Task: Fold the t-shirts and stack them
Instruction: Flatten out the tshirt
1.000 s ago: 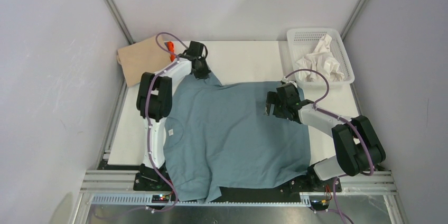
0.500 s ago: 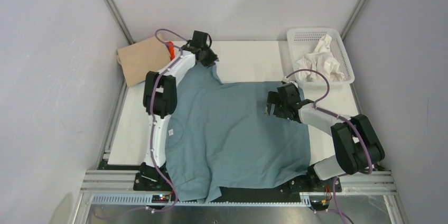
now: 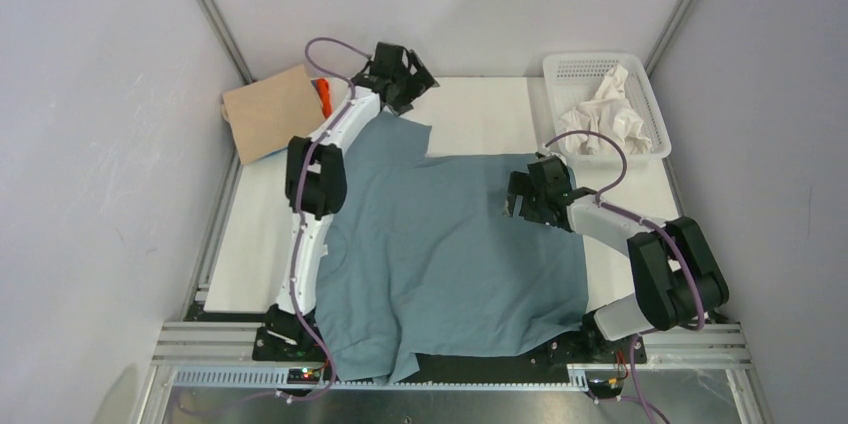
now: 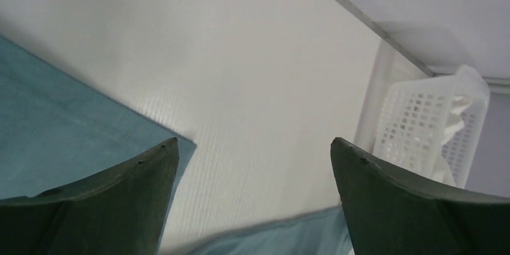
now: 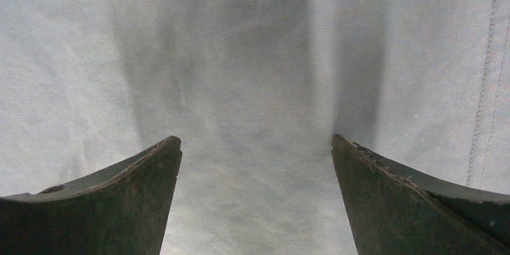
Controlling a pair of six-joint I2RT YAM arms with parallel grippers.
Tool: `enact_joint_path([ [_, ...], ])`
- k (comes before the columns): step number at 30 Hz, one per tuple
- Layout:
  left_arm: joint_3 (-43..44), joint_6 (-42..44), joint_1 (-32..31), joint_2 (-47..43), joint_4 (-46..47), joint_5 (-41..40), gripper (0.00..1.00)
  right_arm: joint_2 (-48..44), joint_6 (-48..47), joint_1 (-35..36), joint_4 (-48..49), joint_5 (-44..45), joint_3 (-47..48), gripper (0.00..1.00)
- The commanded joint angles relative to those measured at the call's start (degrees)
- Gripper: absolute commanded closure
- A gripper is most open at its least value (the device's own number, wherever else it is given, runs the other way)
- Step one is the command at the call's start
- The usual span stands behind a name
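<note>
A tan cardboard sheet point(image 3: 265, 114) lies flat at the worktop's point(image 3: 480, 109) far-left corner. The left end effector point(image 3: 412, 84) hovers spread wide and empty above the far sleeve of the slate blue-grey t-shirt point(image 3: 450, 254), which lies flat mid-worktop. The right end effector point(image 3: 517, 202), also spread and empty, hangs over the shirt's right side. A white basket point(image 3: 585, 68) sits far right.

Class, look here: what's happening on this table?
Two robot arms are working on a blue-grey t-shirt spread out on the table. The left arm hangs by its far sleeve, jaws open and empty. The right arm hovers over the shirt's right side, jaws open too. A tan cardboard sheet lies at the far left.
</note>
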Motion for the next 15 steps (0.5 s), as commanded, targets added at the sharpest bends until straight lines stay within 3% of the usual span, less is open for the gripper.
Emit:
enact_joint_path([
  [1, -6.2, 8.7, -0.1, -15.4, 0.2, -3.1, 0.00, -2.9, 0.2, -0.3, 0.6, 1.4, 0.0, 0.01],
  [4, -20.8, 14.1, -0.1, -28.6, -0.4, -7.3, 0.00, -5.2, 0.2, -0.4, -0.6, 2.1, 0.1, 0.01],
  [9, -56.0, 17.9, -0.5, -49.5, -0.1, -13.1, 0.00, -8.8, 0.5, 0.6, -3.7, 3.8, 0.2, 0.00],
  [11, -66.2, 17.9, -0.6, -59.1, 0.1, -14.1, 0.00, -9.2, 0.4, 0.8, -5.1, 4.8, 0.1, 0.01],
  [15, -78.5, 18.6, -0.7, -65.0, 0.9, -11.8, 0.00, -7.8, 0.9, 0.1, -5.1, 5.3, 0.1, 0.01],
])
